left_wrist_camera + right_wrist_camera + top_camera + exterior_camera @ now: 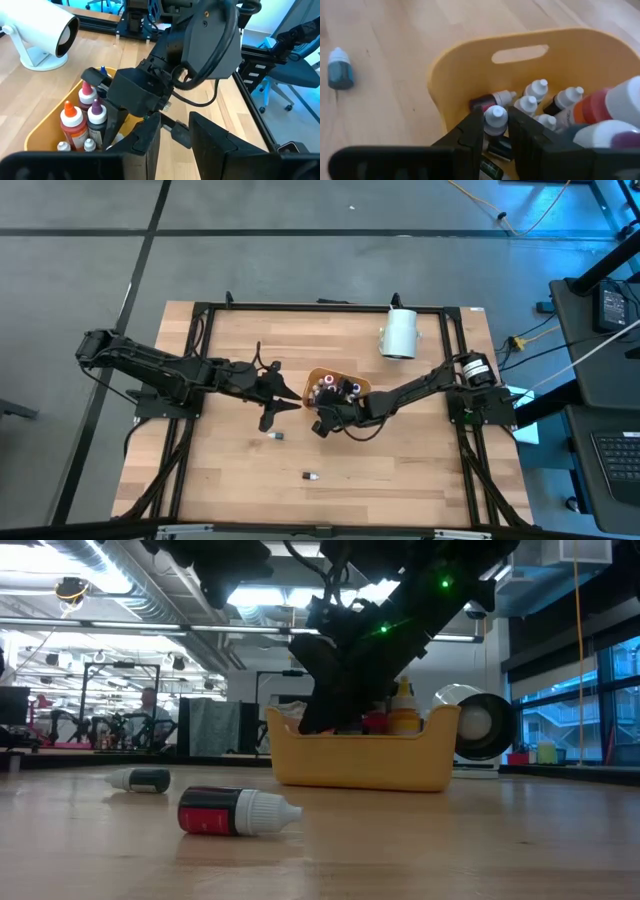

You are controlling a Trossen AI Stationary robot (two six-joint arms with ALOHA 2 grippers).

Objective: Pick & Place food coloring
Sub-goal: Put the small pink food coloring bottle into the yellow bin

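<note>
R gripper [496, 131] low over the orange tray [470, 70] at frame centre, fingers narrow w/ a white-capped food coloring bottle [495, 119] between them, touching. L gripper [175, 131] just left of tray, fingers part open, holding nothing. Two bottles loose on table, lower centre [277, 436], [310, 476]

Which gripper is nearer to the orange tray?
Right. The right gripper is at the tray, its tips over the bottles inside; the left gripper waits just beside the tray, outside it.

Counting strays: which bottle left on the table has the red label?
The one lying on its side nearest the low camera; the other loose bottle is dark.
</note>
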